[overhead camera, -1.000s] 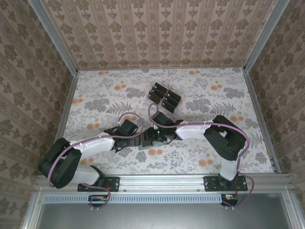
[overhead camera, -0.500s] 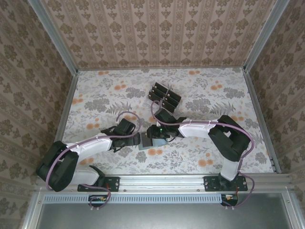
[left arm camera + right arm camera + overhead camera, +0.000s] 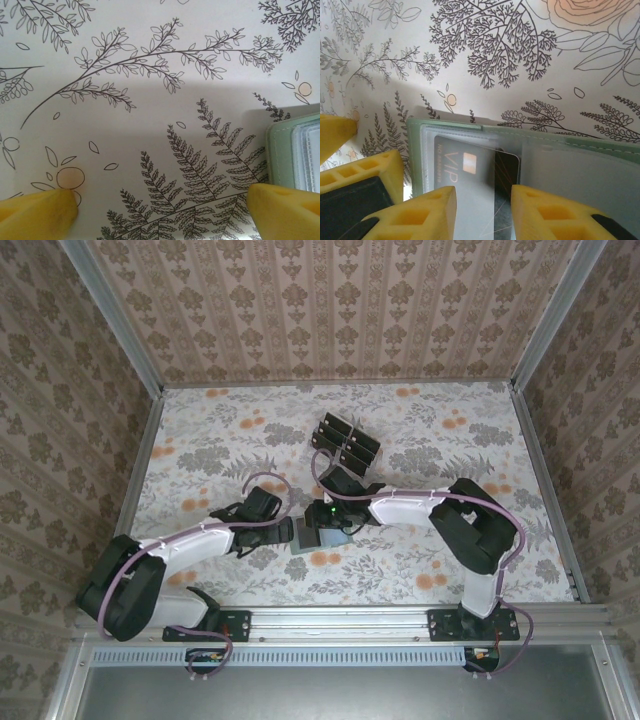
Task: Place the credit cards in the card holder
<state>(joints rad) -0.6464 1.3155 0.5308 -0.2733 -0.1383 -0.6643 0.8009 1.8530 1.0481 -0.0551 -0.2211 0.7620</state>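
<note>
The grey-green card holder [image 3: 415, 150] lies open on the floral table, its frosted sleeves facing up. One dark credit card [image 3: 507, 167], marked VIP, sits partly under a sleeve. My right gripper [image 3: 482, 212] hovers over that card with its yellow fingers [image 3: 427, 215] a card's width or less apart and nothing pinched between them. My left gripper [image 3: 160, 215] is wide open over bare table, and its right fingertip [image 3: 285, 210] rests by the holder's corner [image 3: 295, 150]. From above, both grippers [image 3: 284, 532] [image 3: 326, 520] meet at the holder [image 3: 303, 541].
A clear slotted rack [image 3: 345, 440] holding several dark cards stands behind the holder, mid-table. Patterned walls with metal rails close in the table on three sides. Open tabletop lies to the left and right of the arms.
My right gripper's fingers have drawn closer together over the card, and the right arm has shifted slightly. The left gripper has stayed wide open beside the holder.
</note>
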